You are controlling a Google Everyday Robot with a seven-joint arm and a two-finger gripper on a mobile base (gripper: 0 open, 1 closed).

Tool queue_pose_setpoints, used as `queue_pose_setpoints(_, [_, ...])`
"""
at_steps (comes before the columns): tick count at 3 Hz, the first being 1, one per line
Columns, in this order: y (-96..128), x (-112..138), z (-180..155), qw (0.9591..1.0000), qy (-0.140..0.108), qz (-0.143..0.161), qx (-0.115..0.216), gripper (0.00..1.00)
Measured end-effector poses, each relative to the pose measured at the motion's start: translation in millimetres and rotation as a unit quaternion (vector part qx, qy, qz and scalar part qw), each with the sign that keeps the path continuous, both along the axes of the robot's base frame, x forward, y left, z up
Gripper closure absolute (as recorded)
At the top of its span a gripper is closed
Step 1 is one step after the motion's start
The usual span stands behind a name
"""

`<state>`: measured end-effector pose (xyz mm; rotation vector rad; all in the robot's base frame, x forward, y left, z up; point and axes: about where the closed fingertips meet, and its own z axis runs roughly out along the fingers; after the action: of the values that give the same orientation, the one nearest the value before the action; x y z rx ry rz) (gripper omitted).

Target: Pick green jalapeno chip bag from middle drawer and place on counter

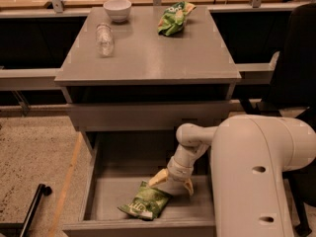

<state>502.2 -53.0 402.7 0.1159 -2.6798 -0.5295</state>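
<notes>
The green jalapeno chip bag [145,202] lies flat on the floor of the open middle drawer [92,181], near its front edge. It is pale green with a white band at its lower left end. My gripper [173,182] is down inside the drawer, just above and to the right of the bag. Its two yellowish fingers [158,177] are spread open and hold nothing; the left one is close over the bag's upper right corner. The grey counter [148,58] is above the drawer. My white arm hides the drawer's right part.
On the counter, a brighter green bag [174,18] lies at the back right, a white bowl [117,9] at the back left, and a clear plastic bottle [104,36] on its side. A black chair [301,58] stands at the right.
</notes>
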Motion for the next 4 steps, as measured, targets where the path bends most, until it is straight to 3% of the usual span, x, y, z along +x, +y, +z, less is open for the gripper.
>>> queue_pose_setpoints(2, [52,-34,-23,0.9958,0.062,0.002,0.066,0.0])
queue_pose_setpoints(4, [59,-41,-26,0.9947,0.077,0.001,0.068,0.4])
